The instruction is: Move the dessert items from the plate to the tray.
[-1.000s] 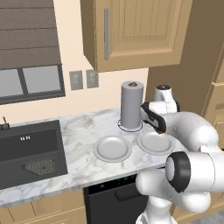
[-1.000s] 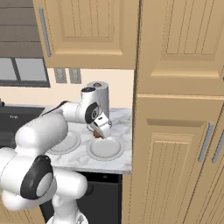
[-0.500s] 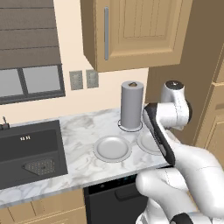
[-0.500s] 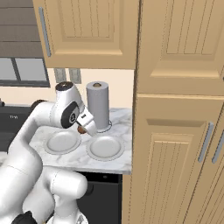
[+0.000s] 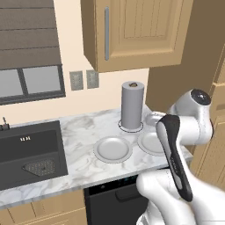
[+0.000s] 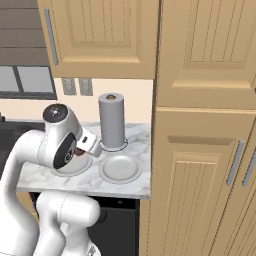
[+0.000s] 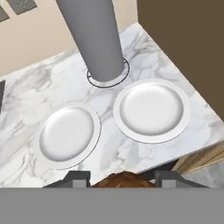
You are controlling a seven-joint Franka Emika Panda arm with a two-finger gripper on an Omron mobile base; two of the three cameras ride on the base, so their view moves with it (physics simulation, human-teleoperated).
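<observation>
We see grey-veined white marble counter [image 7: 26, 92], 2 pale plates [image 7: 152, 109], grey paper-towel roll [image 5: 132, 104], brown ball [image 7: 124, 180], tan cabinets [image 6: 205, 75].

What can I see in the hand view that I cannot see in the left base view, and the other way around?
Hand view alone: the claw with a brown ball between its fingertips, looking down from above the counter.

Left base view alone: the dark sink, the window, the upper cabinet and the robot's white arm.

Both: the marble counter, two round pale plates side by side, and the grey paper towel roll behind them.
</observation>
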